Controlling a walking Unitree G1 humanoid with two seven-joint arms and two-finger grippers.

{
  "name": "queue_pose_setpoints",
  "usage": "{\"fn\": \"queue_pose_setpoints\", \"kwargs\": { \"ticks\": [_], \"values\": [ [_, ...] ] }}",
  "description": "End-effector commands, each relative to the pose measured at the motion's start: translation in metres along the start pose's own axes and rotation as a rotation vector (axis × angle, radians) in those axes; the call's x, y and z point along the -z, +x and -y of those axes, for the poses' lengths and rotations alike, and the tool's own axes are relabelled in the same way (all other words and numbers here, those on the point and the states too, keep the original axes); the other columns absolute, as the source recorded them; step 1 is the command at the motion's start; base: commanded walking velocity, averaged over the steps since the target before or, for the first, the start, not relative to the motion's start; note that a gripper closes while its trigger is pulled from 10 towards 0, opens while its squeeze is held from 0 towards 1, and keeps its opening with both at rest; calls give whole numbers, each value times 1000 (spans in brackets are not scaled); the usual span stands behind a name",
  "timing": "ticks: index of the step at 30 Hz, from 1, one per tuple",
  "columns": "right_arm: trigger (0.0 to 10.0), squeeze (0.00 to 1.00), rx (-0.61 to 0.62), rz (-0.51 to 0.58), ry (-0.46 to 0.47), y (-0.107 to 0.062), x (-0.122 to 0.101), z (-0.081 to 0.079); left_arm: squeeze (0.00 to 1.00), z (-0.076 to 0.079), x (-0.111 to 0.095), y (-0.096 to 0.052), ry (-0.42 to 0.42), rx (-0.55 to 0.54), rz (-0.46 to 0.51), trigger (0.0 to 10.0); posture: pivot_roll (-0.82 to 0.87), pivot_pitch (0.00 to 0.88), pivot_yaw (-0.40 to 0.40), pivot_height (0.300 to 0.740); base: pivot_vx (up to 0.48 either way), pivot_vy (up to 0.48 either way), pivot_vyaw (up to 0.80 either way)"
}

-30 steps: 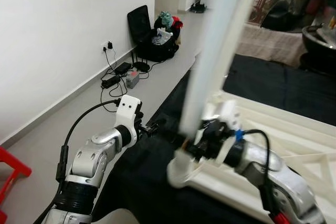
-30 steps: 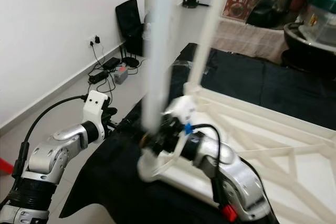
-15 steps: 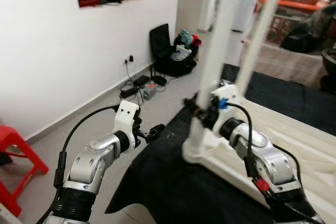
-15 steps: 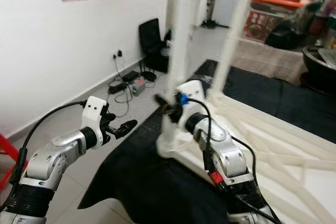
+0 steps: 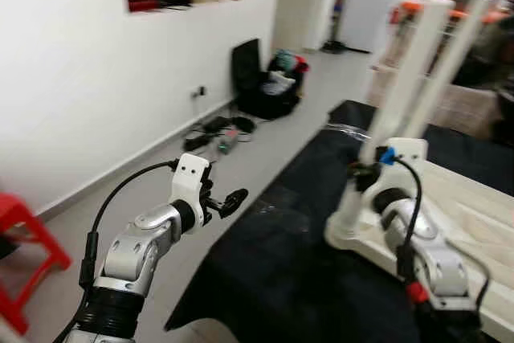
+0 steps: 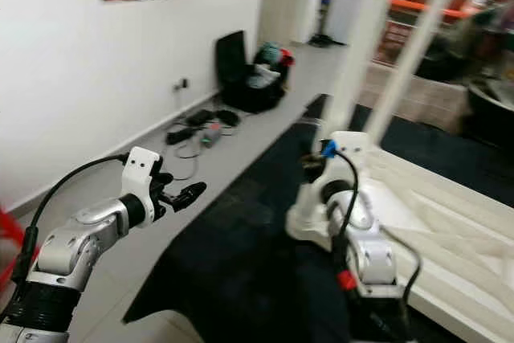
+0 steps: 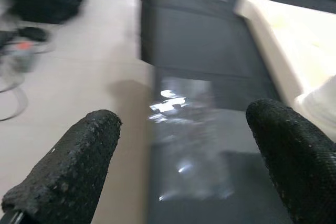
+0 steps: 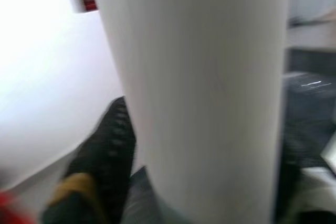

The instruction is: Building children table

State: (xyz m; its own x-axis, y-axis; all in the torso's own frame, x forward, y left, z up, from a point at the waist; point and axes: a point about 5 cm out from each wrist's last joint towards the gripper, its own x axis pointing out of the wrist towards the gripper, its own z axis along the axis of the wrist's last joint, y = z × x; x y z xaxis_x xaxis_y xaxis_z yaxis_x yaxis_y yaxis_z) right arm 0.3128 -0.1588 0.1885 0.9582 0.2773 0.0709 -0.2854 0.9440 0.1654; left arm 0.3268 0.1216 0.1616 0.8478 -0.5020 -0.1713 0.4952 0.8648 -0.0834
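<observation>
Right gripper clamped on the near table leg, centre-right; left gripper, centre-left, fingers apart, empty. Risk — a skewed leg binds in the tabletop socket.

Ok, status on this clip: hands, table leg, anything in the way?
Left hand open, hovering over black mat. Right hand shut on white table leg, upright at the tabletop corner. Nothing blocking.

A white wall is running along at nine o'clock, pale floor stretching below it. Cables and a black bag are lying at eleven o'clock; a red stool is standing at eight.
</observation>
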Motion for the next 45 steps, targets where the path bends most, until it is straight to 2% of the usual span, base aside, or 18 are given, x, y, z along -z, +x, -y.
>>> {"fn": "queue_pose_setpoints", "kwargs": {
  "ticks": [1,3,4,12,13,15,16,19,22,25,28,31,32,37,38,40,41,45],
  "values": [
    [10000,1000,-228,14,32,-2,-6,-27,0,0,3,0,9,1,-12,10000,71,0,-75,740,0,0,0],
    [10000,1000,-376,44,16,-9,-14,-41,0,0,2,0,9,0,-10,10000,75,0,-78,740,0,0,0],
    [10000,0,-505,54,-5,-16,-21,-50,0,-1,2,0,9,-1,-9,10000,77,0,-79,740,0,0,0],
    [10000,0,-763,30,-136,-33,-26,-53,0,-1,3,-1,7,-4,-8,10000,85,0,-90,740,0,0,0],
    [5020,0,-794,32,-133,-35,-26,-52,0,-2,3,-2,7,-7,-8,10000,88,0,-92,740,0,0,0],
    [5020,0,-817,34,-125,-37,-27,-52,0,-2,4,-2,7,-9,-8,10000,88,0,-92,740,0,0,0],
    [0,0,-835,36,-110,-39,-27,-51,0,-3,4,-3,6,-12,-9,10000,88,0,-92,740,0,0,0],
    [0,0,-851,37,-89,-41,-26,-50,0,-4,5,-4,7,-15,-11,10000,96,0,-95,740,0,0,0],
    [0,0,-703,9,-111,-29,-19,-41,0,-4,5,-5,7,-16,-12,10000,89,0,-91,740,0,0,0],
    [0,0,-118,-195,-210,1,13,8,0,-3,5,-3,6,-12,-13,10000,84,0,-87,740,0,0,0],
    [0,0,374,-278,-237,-6,30,55,0,-1,4,-2,7,-8,-12,10000,80,0,-85,740,0,0,0],
    [0,0,474,-283,-229,-12,33,65,0,-1,4,-1,7,-7,-11,10000,80,0,-84,740,0,0,0],
    [0,0,672,-296,-230,-30,38,82,0,-2,3,-1,6,-11,-11,10000,75,0,-81,740,0,0,0],
    [0,0,729,-313,-225,-38,43,86,0,-3,3,-1,6,-12,-11,10000,70,0,-80,740,0,0,0],
    [10000,0,648,-286,-172,-32,45,74,0,-1,3,0,4,-8,-10,10000,67,0,-78,740,0,0,0],
    [10000,0,587,-263,-135,-28,45,65,0,0,3,0,3,-4,-9,10000,67,0,-78,740,0,0,0],
    [10000,1000,493,-223,-104,-22,42,52,0,1,3,1,3,-1,-9,10000,66,0,-76,740,0,0,0],
    [10000,1000,325,-148,-31,-10,31,28,0,1,3,1,3,1,-8,10000,65,0,-76,740,0,0,0]
  ]
}}
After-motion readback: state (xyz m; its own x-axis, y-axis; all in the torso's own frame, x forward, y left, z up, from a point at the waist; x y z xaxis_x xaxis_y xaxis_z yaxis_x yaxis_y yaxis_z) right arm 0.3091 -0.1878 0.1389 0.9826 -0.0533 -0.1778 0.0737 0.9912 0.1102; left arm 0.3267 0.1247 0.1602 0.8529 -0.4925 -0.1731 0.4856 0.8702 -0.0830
